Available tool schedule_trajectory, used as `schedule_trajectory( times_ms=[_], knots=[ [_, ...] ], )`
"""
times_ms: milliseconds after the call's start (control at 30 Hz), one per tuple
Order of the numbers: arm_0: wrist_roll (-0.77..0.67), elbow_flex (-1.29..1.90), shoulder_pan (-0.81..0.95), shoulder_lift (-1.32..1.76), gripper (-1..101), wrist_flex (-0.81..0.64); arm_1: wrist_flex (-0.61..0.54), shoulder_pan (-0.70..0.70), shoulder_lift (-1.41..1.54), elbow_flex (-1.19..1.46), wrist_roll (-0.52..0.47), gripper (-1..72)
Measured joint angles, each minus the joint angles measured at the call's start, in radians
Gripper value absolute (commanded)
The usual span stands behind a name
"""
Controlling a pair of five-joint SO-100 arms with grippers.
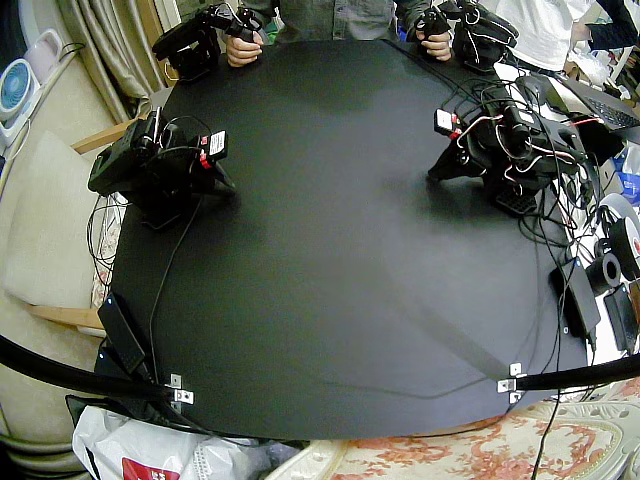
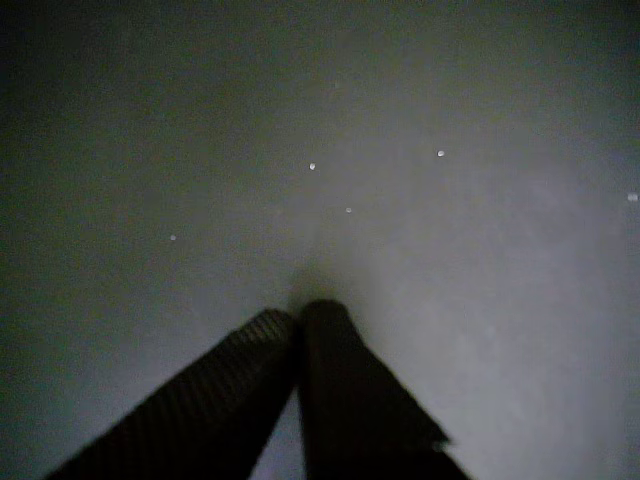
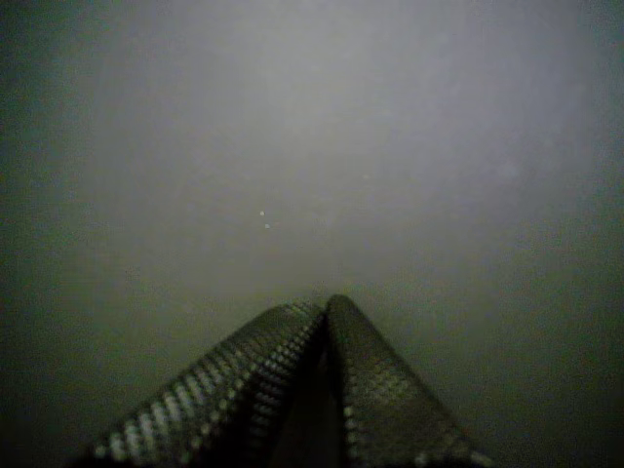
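Two empty grippers sit shut, low over the black table (image 1: 330,300): right gripper (image 1: 226,184) at left, left gripper (image 1: 437,172) at right, well apart.

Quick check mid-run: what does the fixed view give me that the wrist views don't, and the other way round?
Only the fixed view: the black left arm and black right arm folded low, their cables, and a person's hands at the far edge. Only the wrist views: ribbed black fingers shut tip to tip on nothing, and diamond-textured black fingers likewise; pale specks on the surface. Both: the matte black table.
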Motion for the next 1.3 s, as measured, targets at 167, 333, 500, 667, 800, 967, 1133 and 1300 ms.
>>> schedule_trajectory(
  times_ms=[167,333,500,667,800,967,1133,1300],
  knots=[
    [0.000,0.000,-0.020,0.000,0,0.000,0.000,0.043,0.000,0.000,0.051,-0.3],
    [0.000,0.000,-0.017,0.000,0,0.000,0.000,0.037,0.000,0.000,0.051,-0.3],
    [0.000,0.000,-0.017,0.000,0,0.000,0.000,0.037,0.000,0.000,0.040,-0.3],
    [0.000,0.000,-0.017,0.000,0,0.000,0.000,0.025,0.000,0.000,0.038,-0.3],
    [0.000,0.000,-0.017,0.000,0,0.000,0.000,0.025,0.000,0.000,0.038,-0.3],
    [0.000,0.000,-0.017,0.000,0,0.000,0.000,0.025,0.000,0.000,0.038,-0.3],
    [0.000,0.000,-0.017,0.000,0,0.000,-0.011,0.104,0.000,-0.003,0.071,-0.5],
    [0.000,0.000,-0.017,0.000,0,0.000,0.127,0.330,-0.006,-0.279,0.049,-0.5]
  ],
)
